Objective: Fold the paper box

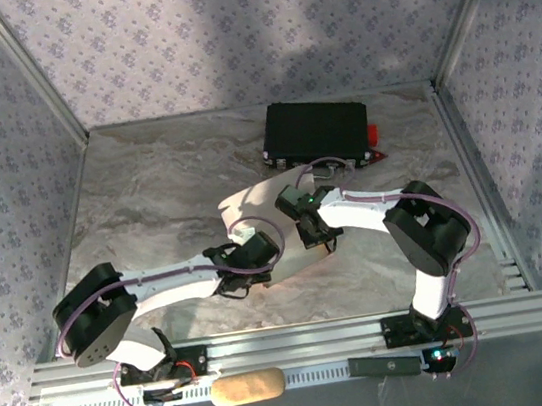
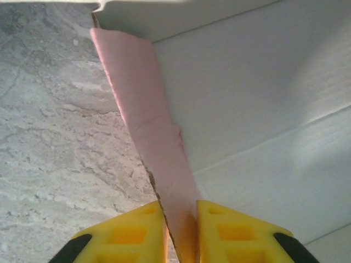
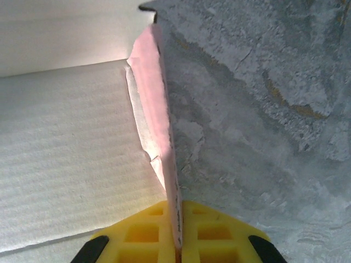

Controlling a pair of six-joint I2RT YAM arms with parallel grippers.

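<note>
- Paper box on marble table, beside black case; floral walls.
- Wrist views: right gripper clamps pink edge; left gripper narrow round flap, grip unclear.

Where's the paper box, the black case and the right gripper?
paper box [image 2: 145,104], left wrist view, on its pink flap.
black case [image 1: 316,128], top external view, middle of its top.
right gripper [image 3: 176,211], right wrist view, between its yellow fingertips.

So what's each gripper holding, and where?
Only the right gripper holds the paper box: left gripper is part open around one upturned pink side flap, right gripper pinches the opposite flap's edge.
</note>
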